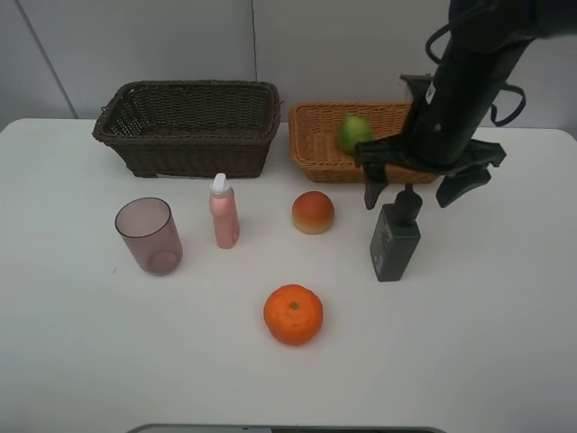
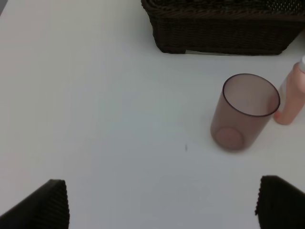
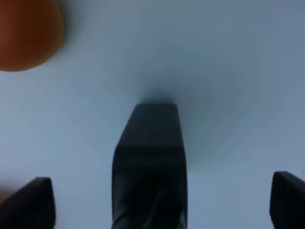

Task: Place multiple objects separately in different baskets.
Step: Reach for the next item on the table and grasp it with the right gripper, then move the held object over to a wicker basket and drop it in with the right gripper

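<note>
The dark green pump bottle (image 1: 394, 242) stands right of centre, and my right gripper (image 1: 413, 191) hovers open over its pump head, one finger on each side, touching nothing. The right wrist view shows that bottle (image 3: 150, 167) between the spread fingers of the right gripper (image 3: 159, 200), with the blurred peach-like fruit (image 3: 26, 33) beyond. The lime (image 1: 354, 133) lies in the orange-tan basket (image 1: 311, 135). The dark brown basket (image 1: 189, 126) holds nothing visible. Cup (image 1: 149, 234), pink bottle (image 1: 224, 212), peach-like fruit (image 1: 313, 212) and tangerine (image 1: 293, 314) rest on the table. My left gripper (image 2: 162, 205) is open, short of the cup (image 2: 245, 112).
The white table (image 1: 487, 361) carries everything. In the left wrist view the pink bottle (image 2: 290, 100) stands right beside the cup, and the dark basket (image 2: 224, 28) lies behind them. A grey wall rises behind the baskets.
</note>
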